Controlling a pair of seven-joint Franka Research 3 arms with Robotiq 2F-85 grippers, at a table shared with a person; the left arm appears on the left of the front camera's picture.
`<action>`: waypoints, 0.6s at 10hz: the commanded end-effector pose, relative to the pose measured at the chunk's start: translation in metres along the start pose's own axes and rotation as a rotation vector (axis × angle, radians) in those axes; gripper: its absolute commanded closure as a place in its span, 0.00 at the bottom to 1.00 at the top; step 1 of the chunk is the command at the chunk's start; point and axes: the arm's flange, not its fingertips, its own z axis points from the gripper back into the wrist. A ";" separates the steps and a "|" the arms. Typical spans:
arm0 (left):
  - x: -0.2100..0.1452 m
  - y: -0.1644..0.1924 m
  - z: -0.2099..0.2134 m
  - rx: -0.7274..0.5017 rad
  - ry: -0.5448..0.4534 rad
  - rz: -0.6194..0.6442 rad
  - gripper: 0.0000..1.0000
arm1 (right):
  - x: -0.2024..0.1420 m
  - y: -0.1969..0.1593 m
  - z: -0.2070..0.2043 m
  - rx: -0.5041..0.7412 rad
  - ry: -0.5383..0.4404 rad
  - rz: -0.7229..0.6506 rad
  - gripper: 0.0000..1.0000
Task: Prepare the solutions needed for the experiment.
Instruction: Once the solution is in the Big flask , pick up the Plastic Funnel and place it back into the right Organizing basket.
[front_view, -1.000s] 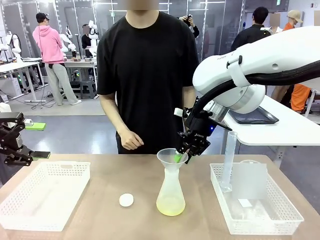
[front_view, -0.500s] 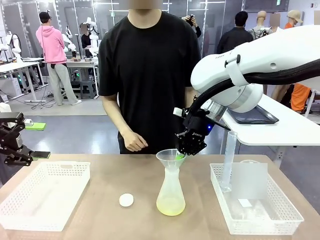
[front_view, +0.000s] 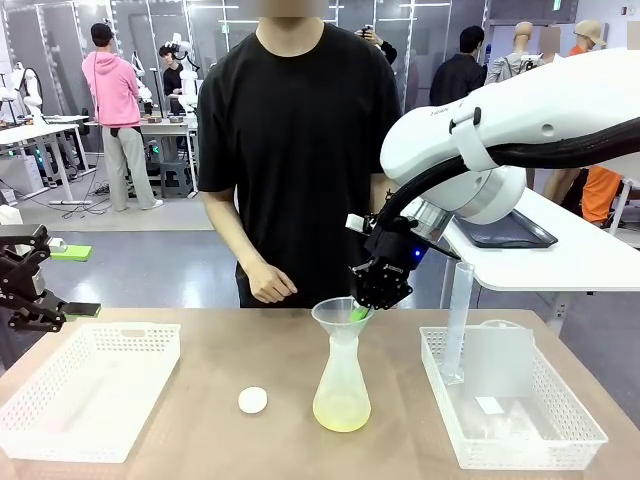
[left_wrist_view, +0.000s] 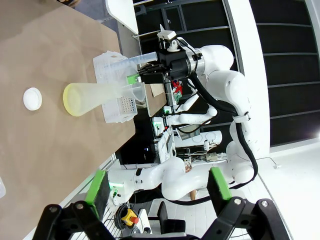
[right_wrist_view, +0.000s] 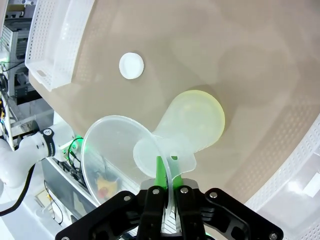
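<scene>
A translucent conical flask (front_view: 341, 385) stands mid-table with a shallow layer of pale yellow-green solution (front_view: 341, 412) in its bottom. A clear funnel (front_view: 338, 313) sits in its mouth. My right gripper (front_view: 362, 312) comes down from the right, shut on the funnel's far-right rim. In the right wrist view its green pads (right_wrist_view: 160, 172) pinch the funnel's (right_wrist_view: 112, 150) thin wall above the flask (right_wrist_view: 197, 120). My left gripper (front_view: 80, 281) hangs open beyond the table's left edge, and its two fingers stand wide apart in the left wrist view (left_wrist_view: 157, 185).
A white cap (front_view: 252, 400) lies left of the flask. A white basket (front_view: 90, 390) sits at the left. Another white basket (front_view: 560, 440) at the right holds an upright graduated cylinder (front_view: 457, 320). The person stands at the far side, one hand (front_view: 268, 283) hanging near the table edge.
My right gripper's fingers closed the last bit onto the funnel's rim and shifted slightly left. The left arm has not moved.
</scene>
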 end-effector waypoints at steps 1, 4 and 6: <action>0.001 -0.001 -0.001 -0.018 0.002 -0.003 0.00 | -0.012 0.004 0.006 -0.006 -0.022 -0.014 1.00; 0.001 -0.001 -0.001 -0.018 0.002 -0.003 0.00 | -0.021 0.013 0.021 0.008 -0.094 0.056 1.00; 0.001 -0.001 -0.001 -0.018 0.002 -0.003 0.00 | -0.025 0.017 0.030 0.011 -0.144 0.098 1.00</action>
